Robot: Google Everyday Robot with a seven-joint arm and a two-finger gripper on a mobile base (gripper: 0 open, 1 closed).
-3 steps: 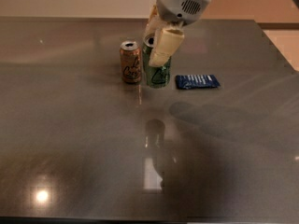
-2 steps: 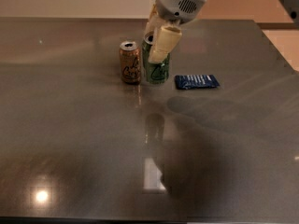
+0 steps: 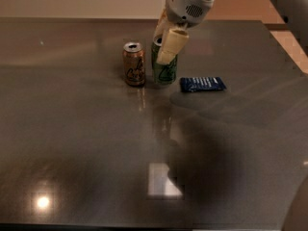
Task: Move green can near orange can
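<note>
The green can [image 3: 166, 73] is held upright above the dark table [image 3: 96, 153], just right of the orange can [image 3: 134, 64], with a narrow gap between them. My gripper [image 3: 166, 42] comes down from above and is shut on the green can's upper part. One cream finger [image 3: 172, 44] lies across the can's front and the other is behind it. The green can's top is mostly hidden by the gripper. The orange can stands upright with its silver top showing.
A flat dark blue packet [image 3: 202, 84] lies on the table just right of the green can. The table's far edge runs behind the cans, and its right edge is at the far right.
The gripper and the green can have shifted slightly, a touch back; the can stays next to the orange can. The orange can and packet have not moved.
</note>
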